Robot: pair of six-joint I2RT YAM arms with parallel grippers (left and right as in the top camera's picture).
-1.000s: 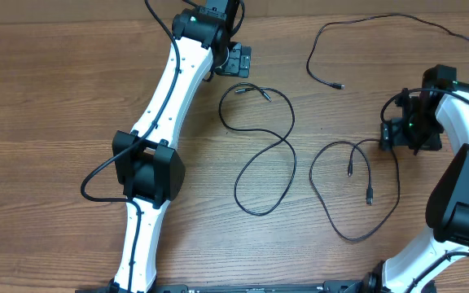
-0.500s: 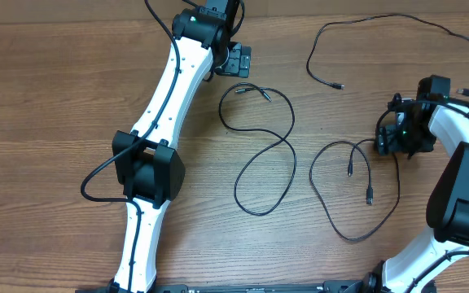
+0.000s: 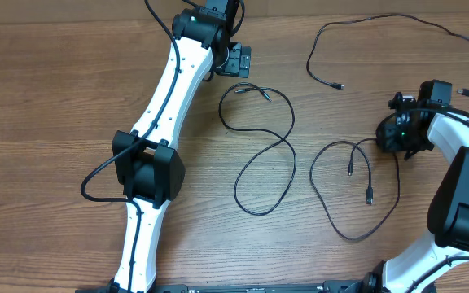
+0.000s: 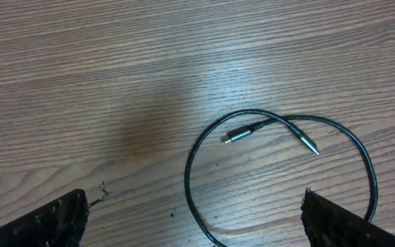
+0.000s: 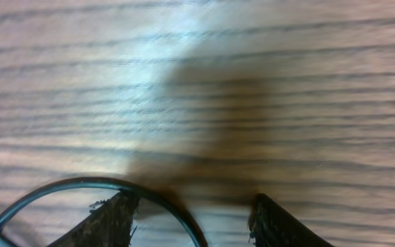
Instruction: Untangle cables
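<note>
- Overhead: the left arm (image 3: 169,89) lies diagonally across the desk (image 3: 39,98), with broad bare wood to its left. The left gripper (image 3: 236,61) sits near the top edge of the frame, just above the middle cable (image 3: 286,143).
- The middle cable lies in a figure-eight at the centre. Only a narrow strip of wood separates it from the right cable (image 3: 353,238), an open loop beside the right arm.
- The top cable (image 3: 381,17) runs off the right edge of the frame.
- Left wrist: the jaws stand wide apart, with the fingers (image 4: 60,219) in the lower corners. The middle cable's two plug ends (image 4: 238,135) cross on bare desk ahead of them, untouched.
- Right wrist: the jaws are apart. A strand of the right cable (image 5: 81,182) curves across the gap, close to one finger (image 5: 112,219). Blur hides whether they touch.
- Since a second ago, the right gripper (image 3: 387,137) has turned and shifted left to the loop's upper end. The cables and left arm lie as before.
</note>
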